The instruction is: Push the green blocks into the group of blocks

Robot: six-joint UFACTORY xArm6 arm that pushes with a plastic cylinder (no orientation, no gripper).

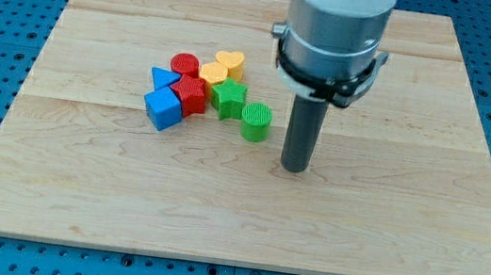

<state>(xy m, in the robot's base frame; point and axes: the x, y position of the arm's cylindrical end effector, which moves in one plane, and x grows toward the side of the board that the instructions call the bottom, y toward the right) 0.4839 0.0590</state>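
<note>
Progress looks near the end: green star block (pixel 228 98) already sits in the group, touching or almost touching the red star block (pixel 192 94) on its left and just below the yellow heart block (pixel 230 62) and another yellow block (pixel 213 73). Green cylinder (pixel 256 121) is just beside the star at its lower right, maybe touching, can't tell for sure. Judgement: only a small nudge toward the view's left/top is left to seat the cylinder tight.

Rest of the group: red cylinder (pixel 185 63) at top, blue triangle block (pixel 164 77) and blue cube (pixel 163 108) on the left side. All on wooden board (pixel 385 232), left of centre.

Orientation: green cylinder stands upright, ribbed round face up, axis vertical, so no long axis along the board and no heading to speak of. Green star lies flat, points radiating, one arm roughly toward the view's bottom; no clear long axis.

My tip (pixel 294 169) rests on the board just right of and slightly below the green cylinder, near but apart, not touching any block.

No claw on this rig, just the rod; nothing held, nothing to open or close.
</note>
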